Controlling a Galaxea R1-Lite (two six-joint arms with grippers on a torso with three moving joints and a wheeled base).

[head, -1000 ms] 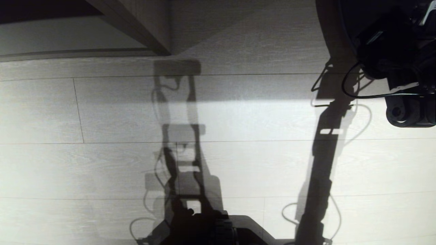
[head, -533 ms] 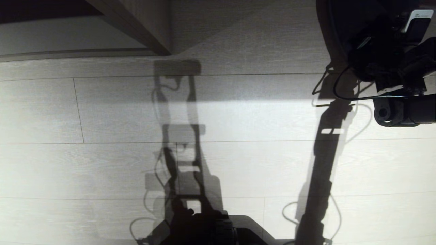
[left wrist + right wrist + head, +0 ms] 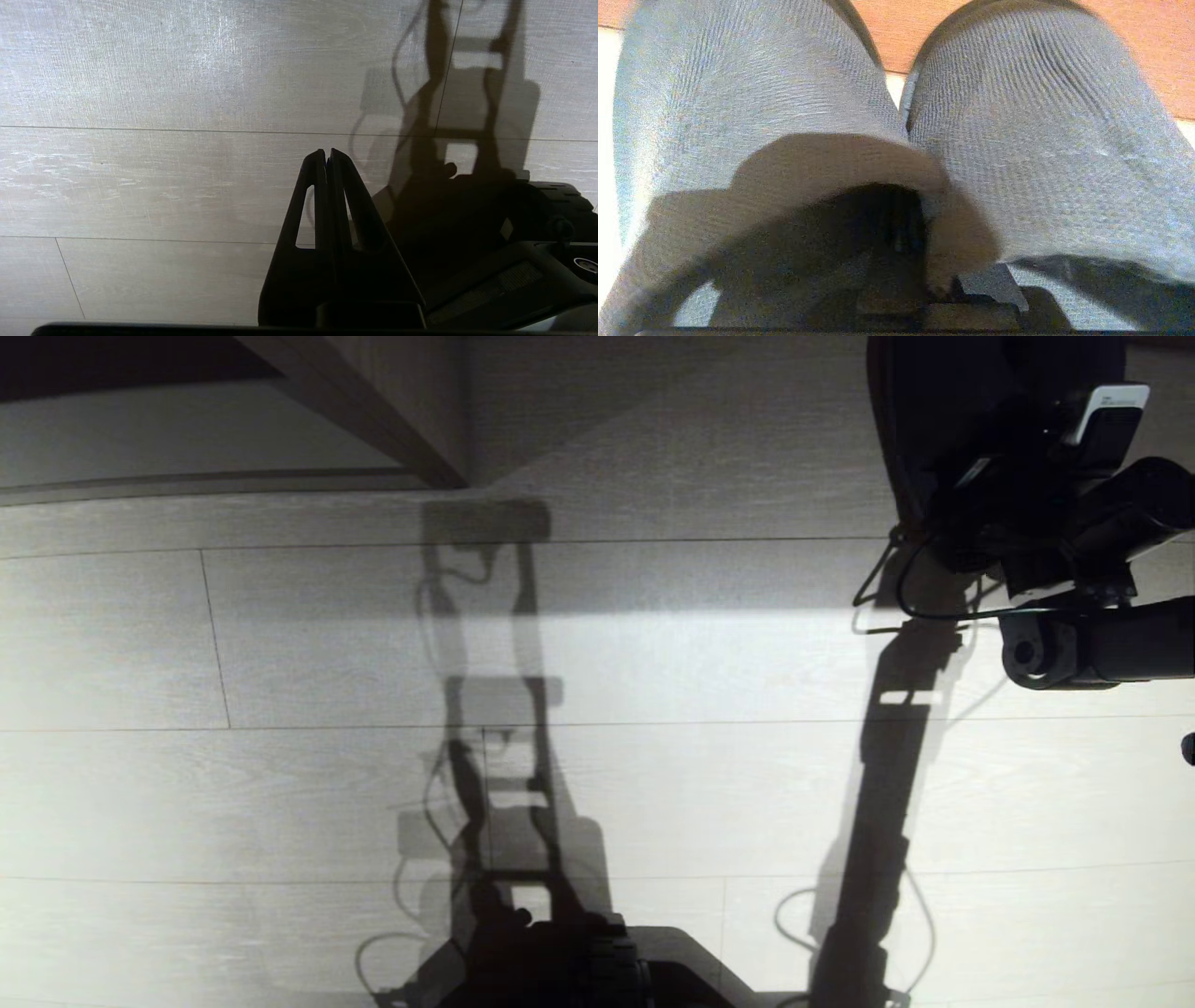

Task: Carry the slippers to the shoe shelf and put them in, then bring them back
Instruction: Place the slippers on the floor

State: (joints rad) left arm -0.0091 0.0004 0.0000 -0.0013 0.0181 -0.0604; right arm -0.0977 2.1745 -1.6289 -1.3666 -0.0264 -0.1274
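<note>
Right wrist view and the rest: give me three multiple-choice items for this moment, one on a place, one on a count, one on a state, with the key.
1. Where is the right arm in the head view?
A. upper right corner
B. lower left corner
C. dead centre

2. How many slippers fill the right wrist view?
A. one
B. two
C. four

3. How do the left gripper's fingers stand?
A. wide apart
B. closed on a slipper
C. pressed together, holding nothing

Key: 1 A, the right arm shows dark at the upper right, above the pale floor. 2 B, the slippers lie side by side, two grey-blue ribbed toes, with the right gripper shut on their near edges. 3 C, the left gripper has its tips together over bare floor.
</note>
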